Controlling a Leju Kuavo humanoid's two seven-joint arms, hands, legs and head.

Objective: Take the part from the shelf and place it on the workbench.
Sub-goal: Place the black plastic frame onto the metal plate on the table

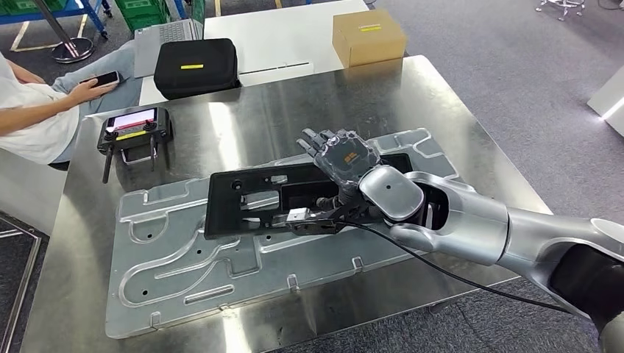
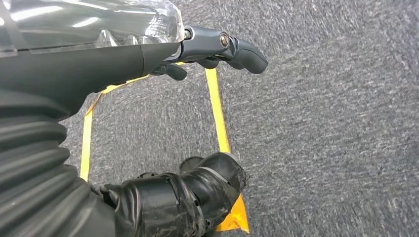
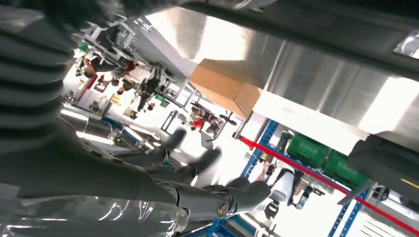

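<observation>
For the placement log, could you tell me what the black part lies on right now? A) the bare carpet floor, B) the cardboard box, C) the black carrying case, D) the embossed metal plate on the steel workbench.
D: in the head view the black part lies flat on the embossed metal plate on the workbench, with the right hand over its far end.

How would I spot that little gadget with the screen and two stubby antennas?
Start at the shiny steel workbench. At its far left corner, near the seated person, lies the handheld controller. Unlike the black zip case and cardboard box beyond, it has a lit screen, a yellow label and two antennas.
</observation>
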